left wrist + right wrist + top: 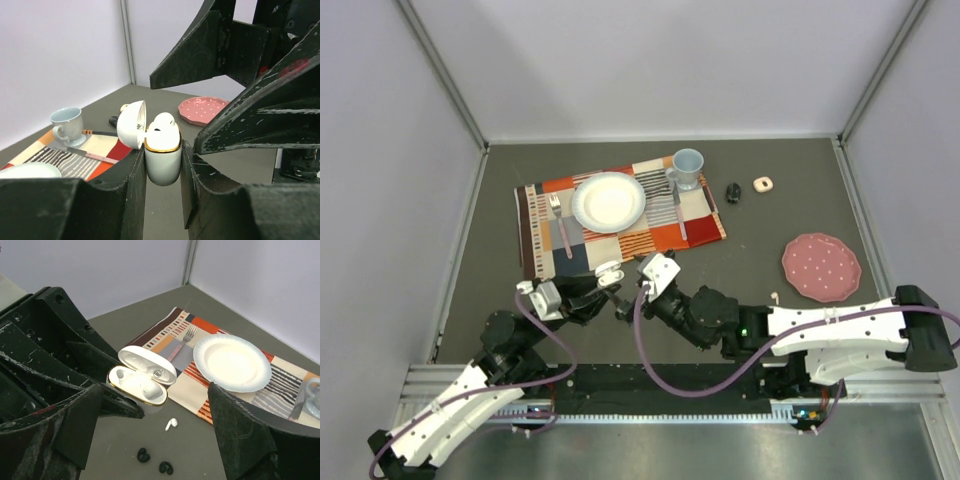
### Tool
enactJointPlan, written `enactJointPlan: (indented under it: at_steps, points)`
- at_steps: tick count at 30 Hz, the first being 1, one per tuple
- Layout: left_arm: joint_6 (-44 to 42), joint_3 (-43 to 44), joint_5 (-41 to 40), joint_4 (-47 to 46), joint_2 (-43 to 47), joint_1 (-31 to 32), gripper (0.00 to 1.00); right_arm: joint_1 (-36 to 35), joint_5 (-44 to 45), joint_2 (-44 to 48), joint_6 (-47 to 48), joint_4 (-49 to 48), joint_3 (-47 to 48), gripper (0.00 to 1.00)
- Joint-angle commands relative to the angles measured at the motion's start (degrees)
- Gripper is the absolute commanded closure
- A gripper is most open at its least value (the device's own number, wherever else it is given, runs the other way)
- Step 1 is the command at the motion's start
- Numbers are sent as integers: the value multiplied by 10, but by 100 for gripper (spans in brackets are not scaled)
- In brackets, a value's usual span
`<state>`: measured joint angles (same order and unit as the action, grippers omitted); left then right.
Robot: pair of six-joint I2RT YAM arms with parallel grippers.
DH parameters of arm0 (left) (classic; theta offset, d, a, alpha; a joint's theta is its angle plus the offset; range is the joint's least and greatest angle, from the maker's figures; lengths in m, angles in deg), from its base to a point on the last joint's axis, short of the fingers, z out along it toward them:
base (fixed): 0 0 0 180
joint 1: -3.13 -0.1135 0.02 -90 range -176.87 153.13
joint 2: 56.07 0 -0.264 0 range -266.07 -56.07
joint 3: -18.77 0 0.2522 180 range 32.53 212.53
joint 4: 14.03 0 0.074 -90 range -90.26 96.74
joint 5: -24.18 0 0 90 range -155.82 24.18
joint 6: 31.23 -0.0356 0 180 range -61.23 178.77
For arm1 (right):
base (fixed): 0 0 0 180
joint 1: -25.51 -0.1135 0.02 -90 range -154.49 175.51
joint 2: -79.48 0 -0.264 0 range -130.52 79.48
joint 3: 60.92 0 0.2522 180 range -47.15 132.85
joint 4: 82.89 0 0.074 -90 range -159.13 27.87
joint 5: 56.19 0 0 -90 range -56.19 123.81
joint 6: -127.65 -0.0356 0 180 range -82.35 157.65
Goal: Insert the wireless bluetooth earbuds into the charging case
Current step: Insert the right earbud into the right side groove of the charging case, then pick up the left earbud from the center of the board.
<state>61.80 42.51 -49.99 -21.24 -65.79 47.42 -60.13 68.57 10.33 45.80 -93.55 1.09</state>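
Charging case (162, 167) upright in left gripper (162, 157); right gripper (157, 435) spread, seemingly overhead.

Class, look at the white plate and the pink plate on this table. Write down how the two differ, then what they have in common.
Colour: the white plate is plain, the pink plate carries pale dots. Place: the white plate lies on the patterned placemat between a fork and a knife; the pink plate lies on the bare table, to the right. Shared: both are round, lie flat and hold nothing.
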Motion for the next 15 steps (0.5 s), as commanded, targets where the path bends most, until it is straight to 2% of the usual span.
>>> enactJointPlan:
  at_steps: [1, 6, 8, 12, 15]
  points:
    - [-7, 22, -14, -41, 14, -2, 100, -8, 10, 36, -24, 18, 34, 12]
    - [-14, 15, -23, -28, 31, -1, 100, 13, 16, 118, -58, -33, 12, 3]
    - [-16, 13, -31, -20, 42, -2, 100, 45, 17, 140, -107, -24, 0, 1]
    - [-18, 16, -60, 6, 64, -1, 100, 121, -4, 183, -224, 73, 9, 1]
    - [-15, 31, -91, 37, 81, -1, 100, 184, -2, 177, -314, 188, 32, 1]
